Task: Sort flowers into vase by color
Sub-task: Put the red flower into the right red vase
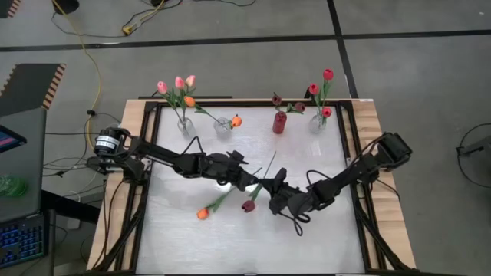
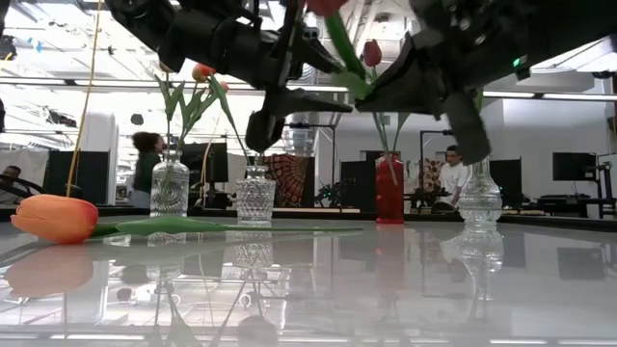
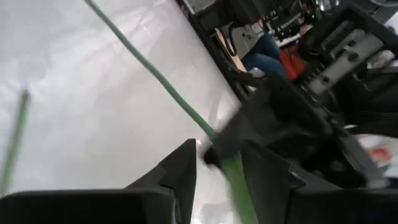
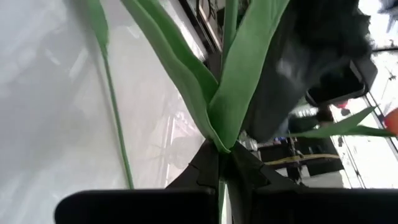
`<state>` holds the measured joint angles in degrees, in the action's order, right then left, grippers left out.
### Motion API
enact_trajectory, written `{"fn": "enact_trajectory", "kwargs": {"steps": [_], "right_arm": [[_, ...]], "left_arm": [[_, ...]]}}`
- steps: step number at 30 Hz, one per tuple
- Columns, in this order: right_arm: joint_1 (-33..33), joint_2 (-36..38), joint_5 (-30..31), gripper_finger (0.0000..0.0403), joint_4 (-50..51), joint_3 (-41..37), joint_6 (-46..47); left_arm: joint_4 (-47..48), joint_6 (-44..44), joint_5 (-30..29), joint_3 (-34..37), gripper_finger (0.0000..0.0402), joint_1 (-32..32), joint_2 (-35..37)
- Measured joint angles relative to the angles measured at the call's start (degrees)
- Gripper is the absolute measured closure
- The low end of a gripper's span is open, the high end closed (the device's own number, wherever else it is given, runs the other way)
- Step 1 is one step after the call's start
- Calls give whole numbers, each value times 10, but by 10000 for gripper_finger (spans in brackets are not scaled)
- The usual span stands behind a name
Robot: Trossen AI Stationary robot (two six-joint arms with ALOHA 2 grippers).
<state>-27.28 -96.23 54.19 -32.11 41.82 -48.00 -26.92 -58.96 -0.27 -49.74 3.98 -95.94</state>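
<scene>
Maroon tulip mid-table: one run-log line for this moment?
maroon tulip: lifted, stem in right gripper, shut | left gripper: open at stem | orange tulip: on table

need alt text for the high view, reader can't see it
Seen from above, both dark arms meet mid-table: the right tool grips a dark maroon tulip by its stem, with the left tool close beside it. An orange tulip lies on the white table, and four vases holding pink, orange, maroon and red flowers line the far edge.
</scene>
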Motion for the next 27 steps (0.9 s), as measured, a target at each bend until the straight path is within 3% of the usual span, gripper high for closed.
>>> {"fn": "enact_trajectory", "kwargs": {"steps": [7,13,21,27], "right_arm": [[-17,50,16,366,58,0,54],[-16,114,18,366,211,0,219],[-15,182,52,366,379,0,420],[-10,214,113,366,452,-2,552]], "left_arm": [[1,94,53,0,281,-17,0],[36,185,50,0,280,-22,14],[168,353,-82,2,280,-21,104],[176,425,-162,78,280,-22,189]]}}
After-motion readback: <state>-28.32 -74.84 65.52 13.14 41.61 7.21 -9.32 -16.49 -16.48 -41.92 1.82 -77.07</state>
